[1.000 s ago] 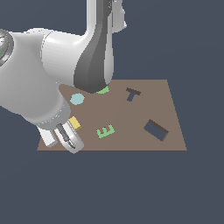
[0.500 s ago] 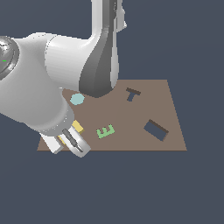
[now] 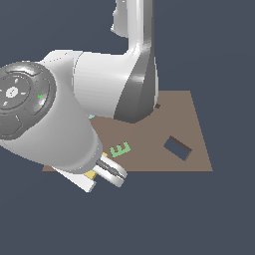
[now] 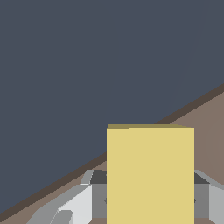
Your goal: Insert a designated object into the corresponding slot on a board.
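1. Dark blue-grey void surrounds the brown board [image 3: 196,149].
2. At the board's near corner on the exterior view's left, the gripper [image 3: 102,174] clasps the yellow block [image 4: 150,175].
3. Well apart lies the unobstructed slot [image 3: 178,148]; the green E-shaped piece [image 3: 120,149] sits just beside the gripper.

Flat, even simulator light, crisp edges, no blur, faint sheen on the white arm [image 3: 99,84].
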Controlling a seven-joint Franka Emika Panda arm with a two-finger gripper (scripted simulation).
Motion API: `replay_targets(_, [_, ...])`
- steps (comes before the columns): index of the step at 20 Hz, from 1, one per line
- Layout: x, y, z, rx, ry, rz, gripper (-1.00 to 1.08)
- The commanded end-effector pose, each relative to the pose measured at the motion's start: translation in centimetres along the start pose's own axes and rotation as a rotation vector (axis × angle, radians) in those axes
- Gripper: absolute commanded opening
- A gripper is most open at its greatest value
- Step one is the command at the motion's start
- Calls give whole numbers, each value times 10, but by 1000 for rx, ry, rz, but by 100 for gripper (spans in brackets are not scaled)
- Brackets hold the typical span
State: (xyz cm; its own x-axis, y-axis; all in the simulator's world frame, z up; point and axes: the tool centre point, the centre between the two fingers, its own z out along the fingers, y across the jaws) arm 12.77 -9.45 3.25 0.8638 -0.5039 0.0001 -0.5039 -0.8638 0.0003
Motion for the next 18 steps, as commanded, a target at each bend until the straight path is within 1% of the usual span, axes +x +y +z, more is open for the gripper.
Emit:
replay_targets(1, [0,-18,-1,0,1,-94,-100])
replay_targets(9, [-11,-69,-3,0,1,-361,-100])
replay_targets(18, [-35,-116,-4,0,1,-634,-100])
